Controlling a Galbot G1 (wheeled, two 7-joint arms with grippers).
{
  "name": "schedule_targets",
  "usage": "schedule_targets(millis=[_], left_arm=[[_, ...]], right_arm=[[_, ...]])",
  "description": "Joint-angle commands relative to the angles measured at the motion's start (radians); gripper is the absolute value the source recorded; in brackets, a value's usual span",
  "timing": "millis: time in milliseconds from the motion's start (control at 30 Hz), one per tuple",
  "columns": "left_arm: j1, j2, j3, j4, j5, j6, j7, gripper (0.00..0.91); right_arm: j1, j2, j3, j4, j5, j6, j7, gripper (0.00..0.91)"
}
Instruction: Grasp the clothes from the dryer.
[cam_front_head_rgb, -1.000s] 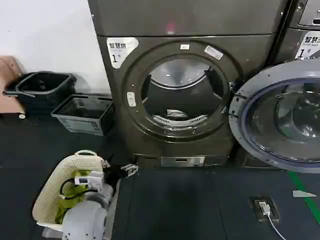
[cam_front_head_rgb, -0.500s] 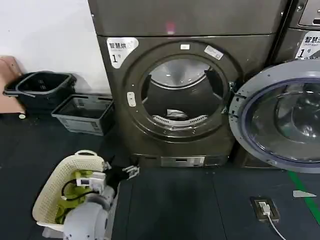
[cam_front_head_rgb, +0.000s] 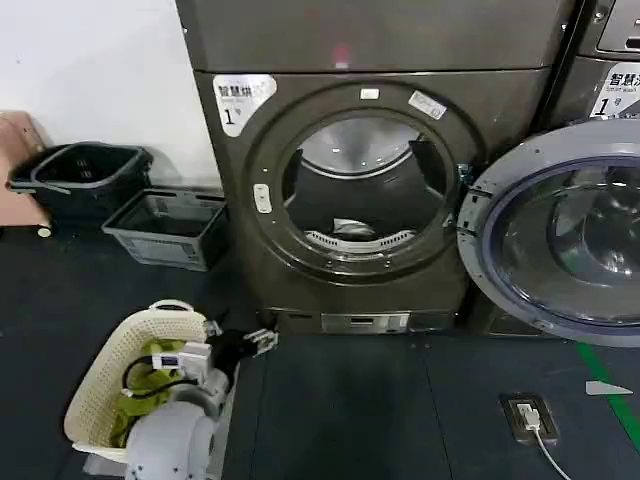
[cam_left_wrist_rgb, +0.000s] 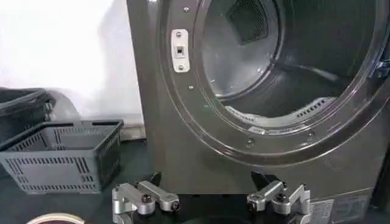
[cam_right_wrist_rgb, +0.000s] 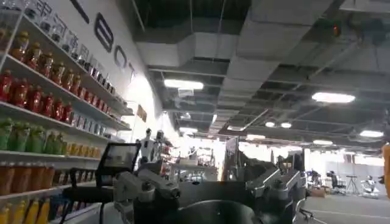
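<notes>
The dryer (cam_front_head_rgb: 360, 190) stands with its round door (cam_front_head_rgb: 560, 235) swung wide to one side. The clothes (cam_front_head_rgb: 352, 229) lie as a small pale bundle low inside the drum, near the front rim. The left gripper (cam_front_head_rgb: 255, 341) is held well above the floor, in front of the dryer, its fingers (cam_left_wrist_rgb: 143, 198) spread apart and holding nothing. The right gripper (cam_right_wrist_rgb: 207, 185) points up toward a ceiling, fingers spread and holding nothing too. A cream basket (cam_front_head_rgb: 105, 375) with green garments (cam_front_head_rgb: 150, 380) sits on the floor beside the left arm.

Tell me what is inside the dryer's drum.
Through the dryer's open porthole, the clothes lie as a small pale bundle low in the drum, just behind the front lip. The lip hides the drum floor nearest the opening.
</notes>
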Motion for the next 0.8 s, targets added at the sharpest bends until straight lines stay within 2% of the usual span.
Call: schedule_targets(millis=[33, 800], left_arm=[[0.000, -0.001, 0.004, 0.001, -0.003, 0.049, 0.001, 0.907], [0.001, -0.004, 0.012, 0.004, 0.002, 0.049, 0.004, 0.907]], right_arm=[[-0.001, -0.001, 0.000, -0.001, 0.002, 0.004, 0.005, 0.907], [-0.002, -0.001, 0.005, -0.016, 0.005, 0.005, 0.012, 0.907]])
